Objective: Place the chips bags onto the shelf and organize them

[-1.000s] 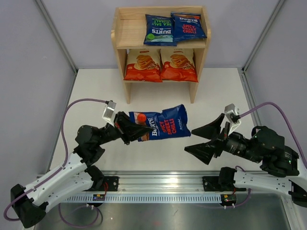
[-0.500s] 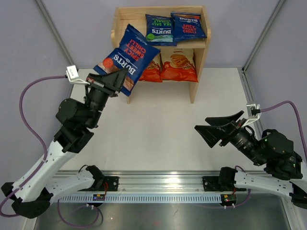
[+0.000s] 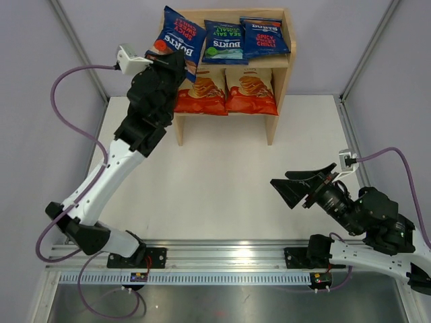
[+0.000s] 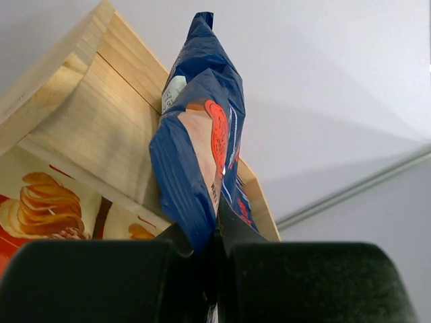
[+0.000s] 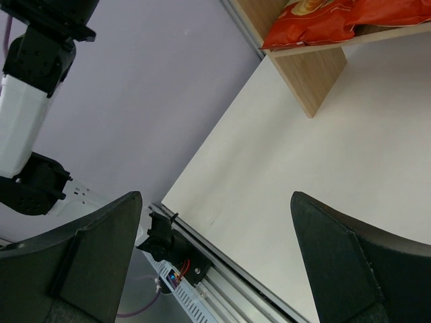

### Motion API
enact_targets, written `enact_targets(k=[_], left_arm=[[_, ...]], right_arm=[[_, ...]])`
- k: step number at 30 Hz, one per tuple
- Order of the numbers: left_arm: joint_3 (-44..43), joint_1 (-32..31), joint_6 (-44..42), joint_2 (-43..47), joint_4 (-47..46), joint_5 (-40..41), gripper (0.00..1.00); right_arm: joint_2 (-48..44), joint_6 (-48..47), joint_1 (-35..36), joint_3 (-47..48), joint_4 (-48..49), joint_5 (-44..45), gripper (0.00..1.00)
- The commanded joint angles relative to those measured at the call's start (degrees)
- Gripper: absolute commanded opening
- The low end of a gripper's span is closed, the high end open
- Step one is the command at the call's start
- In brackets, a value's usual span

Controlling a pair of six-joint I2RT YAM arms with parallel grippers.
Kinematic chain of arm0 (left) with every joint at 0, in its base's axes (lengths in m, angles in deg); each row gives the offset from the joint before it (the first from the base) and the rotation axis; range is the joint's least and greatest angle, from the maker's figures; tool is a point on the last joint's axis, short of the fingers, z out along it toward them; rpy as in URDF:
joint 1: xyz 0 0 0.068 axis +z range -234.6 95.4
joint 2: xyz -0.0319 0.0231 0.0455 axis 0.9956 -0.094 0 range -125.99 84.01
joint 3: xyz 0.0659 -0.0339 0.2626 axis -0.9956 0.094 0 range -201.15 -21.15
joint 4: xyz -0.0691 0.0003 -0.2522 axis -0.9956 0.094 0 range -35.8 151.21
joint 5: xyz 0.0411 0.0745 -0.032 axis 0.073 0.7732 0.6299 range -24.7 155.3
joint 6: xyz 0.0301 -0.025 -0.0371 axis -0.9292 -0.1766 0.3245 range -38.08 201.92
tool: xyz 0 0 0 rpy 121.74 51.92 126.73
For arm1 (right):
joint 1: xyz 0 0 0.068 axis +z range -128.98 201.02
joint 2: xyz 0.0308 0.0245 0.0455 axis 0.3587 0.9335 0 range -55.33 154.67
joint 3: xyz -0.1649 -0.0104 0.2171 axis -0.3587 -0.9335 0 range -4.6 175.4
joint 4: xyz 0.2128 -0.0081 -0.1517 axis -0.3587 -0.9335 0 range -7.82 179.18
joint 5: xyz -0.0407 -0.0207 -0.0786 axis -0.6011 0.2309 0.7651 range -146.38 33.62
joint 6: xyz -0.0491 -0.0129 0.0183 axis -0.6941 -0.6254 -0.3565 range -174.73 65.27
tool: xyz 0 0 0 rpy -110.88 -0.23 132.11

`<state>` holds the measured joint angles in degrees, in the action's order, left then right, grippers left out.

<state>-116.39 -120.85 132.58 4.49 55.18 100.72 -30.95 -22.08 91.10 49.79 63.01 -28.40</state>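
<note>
My left gripper (image 3: 176,62) is shut on the lower edge of a dark blue red-labelled Burts bag (image 3: 176,37). It holds the bag upright over the left end of the wooden shelf's (image 3: 281,87) top tier. In the left wrist view that bag (image 4: 202,155) rises edge-on from the shut gripper (image 4: 217,235). A green-labelled Burts bag (image 3: 224,40) and a red-labelled one (image 3: 264,36) lie on the top tier. Two Cassava Chips bags (image 3: 201,91) (image 3: 250,91) fill the lower tier. My right gripper (image 3: 286,185) hovers open and empty above the table at the right.
The white table (image 3: 222,175) is bounded by grey walls on three sides and a metal rail (image 3: 222,259) at the near edge. In the right wrist view the shelf's side panel (image 5: 313,74) stands under an orange bag (image 5: 323,20).
The left arm swung the Burts bag up from above the middle of the table to the shelf's top left. The right gripper drew back to the right, still open.
</note>
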Motion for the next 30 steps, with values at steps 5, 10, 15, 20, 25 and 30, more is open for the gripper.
enact_targets(k=[5, 10, 15, 20, 25, 30], left_arm=[[-16.7, 1.9, -2.4, -12.7, -2.4, 5.4, 0.02], [-23.3, 2.1, -6.5, -18.8, -2.5, 9.0, 0.02], [-27.1, 3.5, -9.1, -22.4, -1.2, 9.1, 0.02], [-25.0, 4.7, -8.6, -22.3, -0.6, 8.0, 0.02], [-23.2, 5.6, -5.8, -22.2, 1.7, 5.1, 0.02], [-24.4, 6.1, -1.4, -23.1, 4.6, 2.4, 0.05]], right_arm=[[-3.3, 2.8, 0.2, -1.5, 1.7, 2.0, 0.99], [-5.0, 3.7, 0.2, -2.4, 0.2, 1.3, 1.0], [-6.6, 4.4, 0.2, -3.4, -0.5, 0.9, 1.0], [-7.9, 4.6, 0.2, -3.1, -1.0, 0.5, 1.0], [-7.5, 4.8, 0.2, -3.2, -0.1, -0.2, 1.0], [-7.0, 5.6, 0.2, -3.2, 0.2, -1.1, 0.99]])
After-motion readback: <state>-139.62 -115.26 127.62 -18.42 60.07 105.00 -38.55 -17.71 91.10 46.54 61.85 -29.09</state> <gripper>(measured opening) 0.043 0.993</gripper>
